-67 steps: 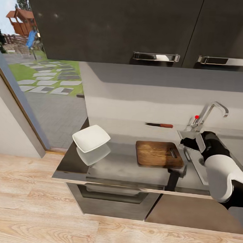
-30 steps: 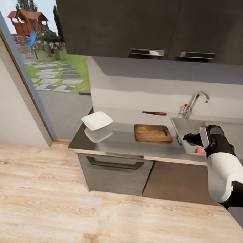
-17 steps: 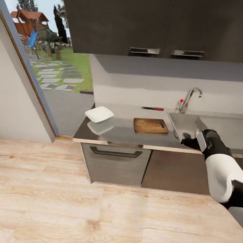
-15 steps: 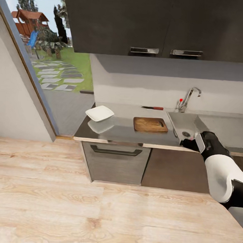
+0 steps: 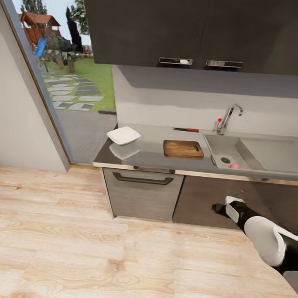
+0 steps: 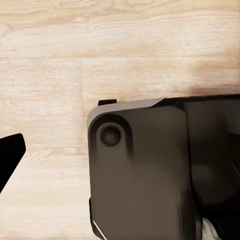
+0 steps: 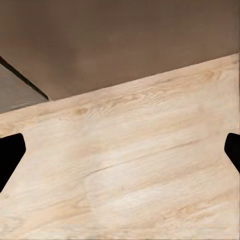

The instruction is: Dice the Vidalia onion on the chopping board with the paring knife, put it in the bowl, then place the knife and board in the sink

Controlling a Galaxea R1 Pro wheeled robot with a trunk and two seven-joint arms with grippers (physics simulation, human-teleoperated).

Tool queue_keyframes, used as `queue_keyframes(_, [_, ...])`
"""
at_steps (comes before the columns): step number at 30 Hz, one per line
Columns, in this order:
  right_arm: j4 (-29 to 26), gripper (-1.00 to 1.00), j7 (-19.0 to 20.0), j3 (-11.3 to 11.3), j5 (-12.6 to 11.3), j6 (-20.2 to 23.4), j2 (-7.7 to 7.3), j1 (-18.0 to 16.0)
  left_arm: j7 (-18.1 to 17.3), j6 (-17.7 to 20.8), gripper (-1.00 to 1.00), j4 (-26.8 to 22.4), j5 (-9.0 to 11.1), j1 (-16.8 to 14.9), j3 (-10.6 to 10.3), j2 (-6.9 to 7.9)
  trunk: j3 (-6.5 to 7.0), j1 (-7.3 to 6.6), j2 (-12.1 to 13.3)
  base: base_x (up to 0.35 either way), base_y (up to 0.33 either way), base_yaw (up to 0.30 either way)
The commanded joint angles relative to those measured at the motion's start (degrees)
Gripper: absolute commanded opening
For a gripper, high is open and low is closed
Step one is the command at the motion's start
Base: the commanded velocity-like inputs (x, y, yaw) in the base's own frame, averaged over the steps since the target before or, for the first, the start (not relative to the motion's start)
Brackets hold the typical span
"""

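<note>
Nearest to you is the pale wooden plank floor (image 5: 96, 233), and above it hangs your right gripper (image 5: 216, 208), low and in front of the dark grey lower cabinet fronts (image 5: 207, 200), below the level of the worktop. In the right wrist view the two dark fingertips (image 7: 10, 157) stand far apart at the edges with only floor and cabinet between them, so this gripper is spread wide and carries nothing. In the left wrist view one dark fingertip (image 6: 10, 160) shows beside a dark part of the robot body (image 6: 145, 170); I cannot tell if the left gripper is open or closed.

Further on lies the smooth grey worktop (image 5: 148, 160). On it, from left to right, you have the glossy white squarish bowl (image 5: 123, 135), the dark brown wooden chopping board (image 5: 183, 148) well apart from it, and then the matte grey rectangular sink (image 5: 247, 147). A small pinkish thing (image 5: 235, 165), probably the Vidalia onion, rests in the basin near the round dark drain (image 5: 225, 160). Behind the board, near the pale backsplash, lies the slim paring knife with red-brown handle (image 5: 186, 130), just left of the chrome tap (image 5: 228, 117).

I judge the first step is not yet done: the onion is not taken out. You stand rather far from the worktop, so the next move calls for coming closer, raising the right gripper over the basin edge, and lowering it around the onion.
</note>
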Motion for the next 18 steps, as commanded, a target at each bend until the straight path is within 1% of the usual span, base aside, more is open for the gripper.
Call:
queue_keyframes(1, [0.6,1.0,0.3,-0.4,0.9,-6.8,0.36,8.5,0.4,-0.1,1.0,-0.1,0.0,0.0,-0.4,0.03,-0.08,0.03,-0.1,-0.002,0.0,0.0])
queue_keyframes(2, [0.6,1.0,0.5,-0.4,0.9,-8.6,0.5,10.0,0.4,-0.1,1.0,-0.1,0.0,0.0,-0.4,0.03,-0.08,0.03,-0.1,-0.001,0.0,0.0])
queue_keyframes(3, [0.7,1.0,0.8,-0.4,0.9,-12.6,0.92,13.2,0.4,-0.1,1.0,-0.1,0.0,0.0,-0.4,0.03,-0.08,0.03,-0.1,0.0,0.0,0.0])
queue_keyframes(4, [0.7,1.0,1.0,-0.3,0.9,-14.8,1.21,14.9,0.4,-0.1,1.0,-0.1,0.0,0.0,-0.4,0.03,-0.08,0.03,-0.1,0.0,0.0,0.0])
queue_keyframes(5, [0.8,1.0,1.4,-0.3,0.9,-19.2,1.97,18.4,0.4,0.0,1.0,-0.1,0.0,0.0,-0.4,0.03,-0.08,0.03,-0.1,0.0,0.0,0.0])
queue_keyframes(6, [0.8,1.0,1.5,-0.3,0.9,-21.5,2.44,20.1,0.4,0.0,1.0,-0.1,0.0,0.0,-0.4,0.03,-0.08,0.03,-0.1,0.0,0.0,0.0])
queue_keyframes(7, [0.8,1.0,1.8,-0.3,1.0,-25.9,3.55,23.4,0.4,0.0,1.0,-0.1,0.0,0.0,-0.4,0.03,-0.08,0.03,-0.1,0.0,0.0,0.0])
queue_keyframes(8, [0.8,1.0,1.9,-0.3,1.1,-28.0,4.2,24.9,0.4,0.0,1.0,-0.1,0.0,0.0,-0.4,0.03,-0.08,0.03,-0.1,0.0,0.0,0.0])
queue_keyframes(9, [0.8,1.0,2.0,-0.3,1.3,-31.9,5.59,27.8,0.4,0.0,1.0,-0.1,0.0,0.0,-0.3,0.03,-0.07,0.03,-0.1,0.0,0.0,0.0])
queue_keyframes(10, [0.8,1.0,2.0,-0.3,1.6,-33.7,6.32,29.2,0.4,0.0,1.0,0.0,0.0,0.0,-0.3,0.03,-0.06,0.03,-0.1,0.0,0.0,0.0])
queue_keyframes(11, [0.9,1.0,2.1,-0.3,2.1,-36.9,7.69,31.4,0.4,0.0,1.0,0.0,0.0,0.0,-0.3,0.03,-0.01,0.03,-0.1,0.0,0.0,0.0])
queue_keyframes(12, [0.9,1.0,2.1,-0.3,2.5,-38.2,8.34,32.4,0.4,-0.1,1.0,0.1,0.0,0.0,-0.3,0.03,0.04,0.03,-0.1,0.0,0.0,0.0])
queue_keyframes(13, [0.9,1.0,2.1,-0.3,3.1,-40.4,9.46,33.9,0.4,-0.1,1.0,0.1,0.0,0.0,-0.3,0.03,0.1,0.03,-0.1,0.0,0.0,0.0])
queue_keyframes(14, [0.9,1.0,2.1,-0.3,3.4,-41.2,9.94,34.5,0.4,-0.1,1.0,0.1,0.0,0.0,-0.3,0.03,0.15,0.03,-0.1,0.0,0.0,0.0])
queue_keyframes(15, [0.9,1.0,2.1,-0.2,3.8,-42.3,10.75,35.4,0.4,-0.1,1.0,0.2,0.0,0.0,-0.3,0.03,0.18,0.03,-0.1,0.0,0.0,0.0])
queue_keyframes(18, [0.9,1.0,2.1,-0.2,4.3,-43.4,11.65,36.5,0.4,-0.1,1.0,0.2,0.0,0.0,-0.2,0.03,0.24,0.03,-0.1,0.0,-0.019,0.0])
